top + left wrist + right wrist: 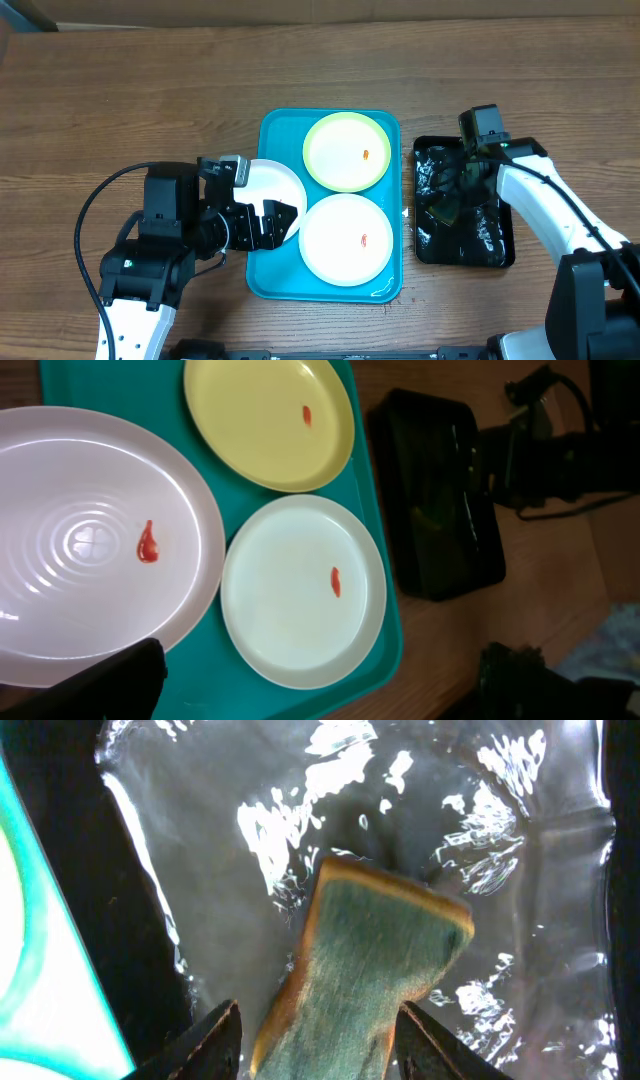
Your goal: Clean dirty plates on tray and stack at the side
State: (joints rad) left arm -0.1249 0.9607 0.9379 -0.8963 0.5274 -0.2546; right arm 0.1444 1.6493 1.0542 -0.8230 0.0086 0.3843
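Sponge (370,960) sits below my part-open right gripper (318,1025), black tray (495,250) underneath; left gripper (280,224) is wide open beside a white plate (268,180).

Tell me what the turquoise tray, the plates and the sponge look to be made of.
The turquoise tray: likely moulded plastic, glossy, with rounded corners and glints on the rim. The plates: probably plastic or melamine, smooth with a soft sheen; ceramic cannot be excluded. The sponge: soft foam, tan, with a dull green scouring face.
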